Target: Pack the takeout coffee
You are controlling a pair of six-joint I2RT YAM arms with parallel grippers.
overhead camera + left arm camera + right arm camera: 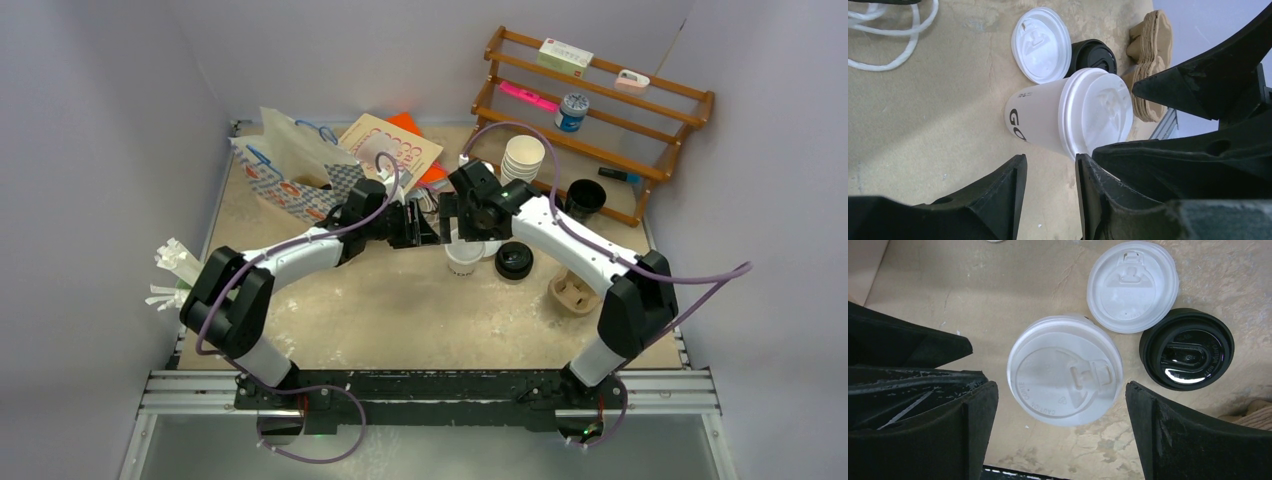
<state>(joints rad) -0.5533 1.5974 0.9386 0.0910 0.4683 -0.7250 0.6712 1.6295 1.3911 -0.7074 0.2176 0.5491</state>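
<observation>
White-lidded cup [1064,370] standing inside the wide-open right claw [1060,390], untouched, left claw [1049,159] half-open, empty, just beside it

glossy black plastic lid [1186,356]

White-lidded cup [1040,120]: bold black "GO" on its side, the rest hidden; the tiny print above it is unreadable. Embossed lettering on its top and on the black-lidded cup [1187,349] just beside it is faint but partly readable: "CAUTION".
</observation>
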